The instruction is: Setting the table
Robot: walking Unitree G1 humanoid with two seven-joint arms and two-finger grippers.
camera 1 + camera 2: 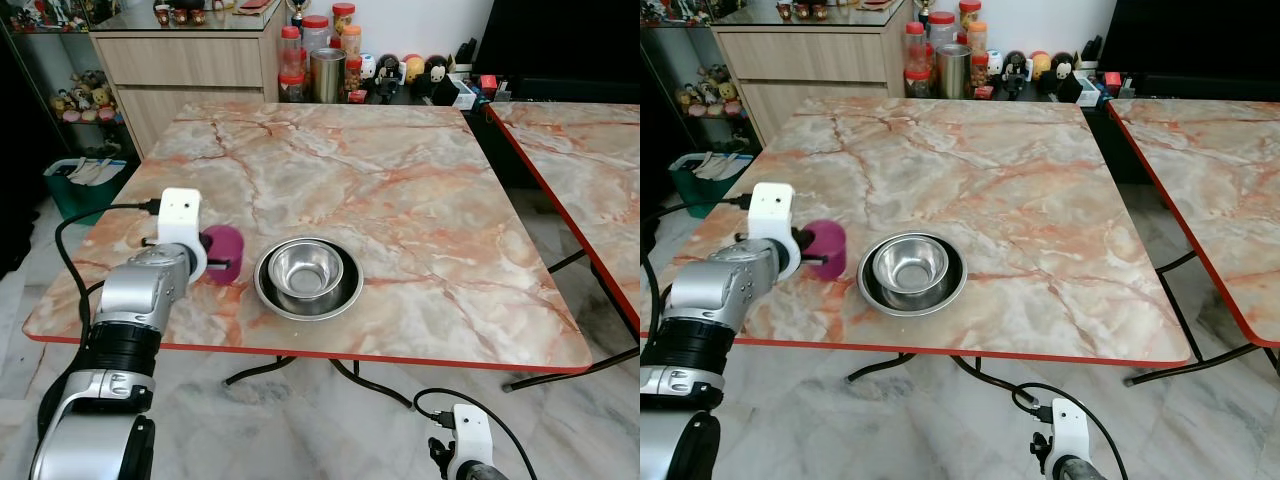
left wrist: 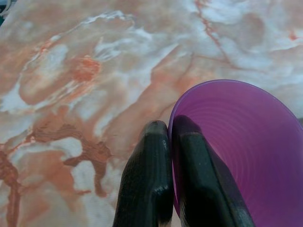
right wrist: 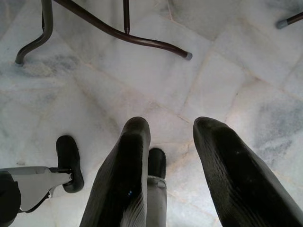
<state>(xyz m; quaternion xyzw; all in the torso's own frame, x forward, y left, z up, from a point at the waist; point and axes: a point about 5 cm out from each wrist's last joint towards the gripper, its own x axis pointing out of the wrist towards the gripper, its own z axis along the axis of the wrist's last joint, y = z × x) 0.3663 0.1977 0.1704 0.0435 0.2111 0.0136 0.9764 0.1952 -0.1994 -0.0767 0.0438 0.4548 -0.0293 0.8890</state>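
Observation:
A purple cup [image 1: 224, 253] stands on the marble table [image 1: 400, 180] near its front left corner. My left gripper [image 2: 169, 142] is shut on the cup's rim, one finger inside and one outside the purple cup [image 2: 241, 156]. Just right of the cup sits a steel bowl [image 1: 307, 270] nested in a wider steel dish [image 1: 345, 293]. My right arm hangs below the table edge; its gripper [image 3: 173, 137] is open over the floor.
Jars, a metal canister [image 1: 326, 74] and small figurines crowd a dark shelf beyond the far table edge by a wooden cabinet [image 1: 185, 60]. A second marble table [image 1: 585, 160] stands to the right. A green bin [image 1: 80, 185] sits on the floor at the left.

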